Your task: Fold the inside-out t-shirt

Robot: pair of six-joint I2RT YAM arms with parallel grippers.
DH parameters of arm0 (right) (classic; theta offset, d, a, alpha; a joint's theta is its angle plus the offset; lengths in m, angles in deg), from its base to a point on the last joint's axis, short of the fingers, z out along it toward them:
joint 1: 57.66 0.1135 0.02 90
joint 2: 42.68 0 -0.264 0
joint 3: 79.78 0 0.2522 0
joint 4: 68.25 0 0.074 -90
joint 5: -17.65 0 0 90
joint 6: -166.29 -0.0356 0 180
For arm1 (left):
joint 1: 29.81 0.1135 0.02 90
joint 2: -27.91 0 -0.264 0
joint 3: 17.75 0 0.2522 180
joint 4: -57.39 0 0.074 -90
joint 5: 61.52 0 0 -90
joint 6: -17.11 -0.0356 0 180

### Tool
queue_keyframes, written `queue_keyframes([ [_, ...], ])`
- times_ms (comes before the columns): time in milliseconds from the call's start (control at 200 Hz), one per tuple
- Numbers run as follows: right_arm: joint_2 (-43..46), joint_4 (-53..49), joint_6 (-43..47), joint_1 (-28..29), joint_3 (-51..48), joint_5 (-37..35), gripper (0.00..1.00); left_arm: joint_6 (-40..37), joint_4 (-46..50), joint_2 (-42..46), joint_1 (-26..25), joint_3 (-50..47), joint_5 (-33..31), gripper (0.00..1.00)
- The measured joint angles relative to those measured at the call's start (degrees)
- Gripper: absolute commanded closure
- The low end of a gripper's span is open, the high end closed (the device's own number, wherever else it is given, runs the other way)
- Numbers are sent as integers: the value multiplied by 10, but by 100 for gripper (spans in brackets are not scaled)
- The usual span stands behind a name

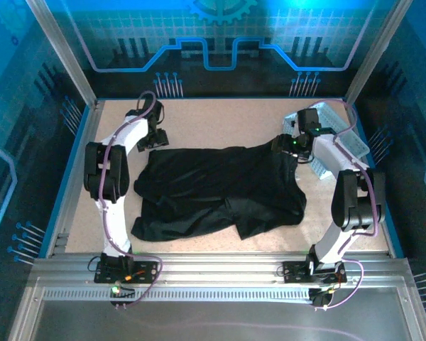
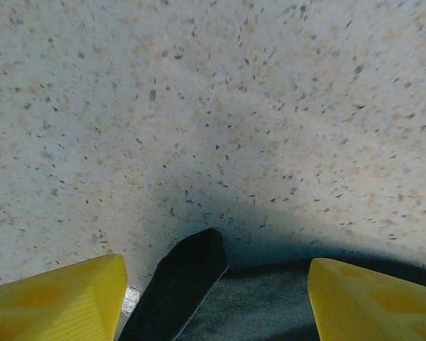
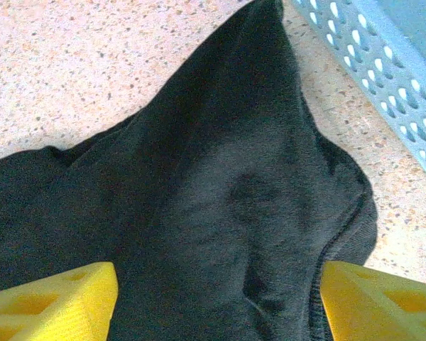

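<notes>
The inside-out t-shirt (image 1: 220, 188) is plain black and lies spread and wrinkled across the middle of the table. My left gripper (image 1: 153, 139) is low at its far left corner. In the left wrist view this gripper (image 2: 216, 298) is open, its yellow fingers (image 2: 57, 298) wide apart, with a black fabric tip (image 2: 184, 273) lying between them. My right gripper (image 1: 289, 145) is at the shirt's far right corner. It (image 3: 216, 302) stands open astride a raised fold of the shirt (image 3: 227, 192), and a stitched hem runs next to its right finger (image 3: 376, 302).
A light blue perforated tray (image 1: 339, 136) sits at the back right, close behind the right gripper; its wall (image 3: 383, 64) is just beyond the shirt's corner. Metal posts and glass panels fence the speckled table (image 1: 220, 117). Bare table lies behind the shirt.
</notes>
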Motion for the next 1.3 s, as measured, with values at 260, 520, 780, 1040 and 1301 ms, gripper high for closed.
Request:
queue_keyframes([
  [260, -24, 1, -7, 0, 0, -13, 23, -14, 15, -23, 0, 9, 0, 52],
  [520, -52, 2, -10, 0, 0, -28, 22, -20, 18, -26, 0, 17, -2, 72],
  [780, -119, 5, -14, -2, 37, -33, 44, -24, 14, -26, 1, 16, 2, 90],
  [1040, -132, 14, -13, -3, 42, -34, 91, -15, -45, 29, 27, -70, 68, 99],
  [1301, -51, 35, -19, -13, -42, -45, 100, 34, -154, 157, 106, -172, 199, 100],
])
